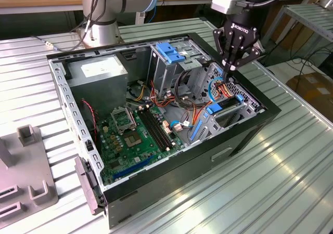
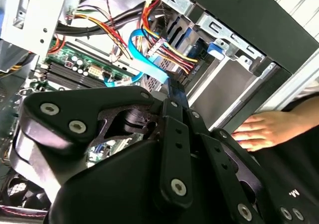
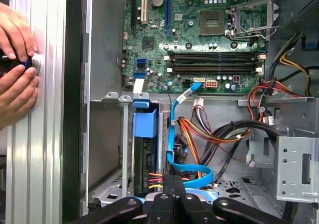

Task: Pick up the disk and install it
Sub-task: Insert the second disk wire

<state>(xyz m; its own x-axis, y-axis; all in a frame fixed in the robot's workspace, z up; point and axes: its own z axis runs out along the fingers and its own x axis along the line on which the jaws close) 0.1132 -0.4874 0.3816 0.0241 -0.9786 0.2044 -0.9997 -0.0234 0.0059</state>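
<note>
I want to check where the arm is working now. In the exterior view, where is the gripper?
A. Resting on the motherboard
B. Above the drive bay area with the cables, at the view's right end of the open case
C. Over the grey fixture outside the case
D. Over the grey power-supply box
B: the gripper hangs over the bundle of cables at the exterior view's right end of the computer case.

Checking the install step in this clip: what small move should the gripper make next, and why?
Probably a short sideways shift to bring it over the blue end of the disk. The gripper is shut, holding the blue cable, and hangs over the cables beside the bay, while the disk appears to stand already in it; whether it is fully seated cannot be told.
</note>
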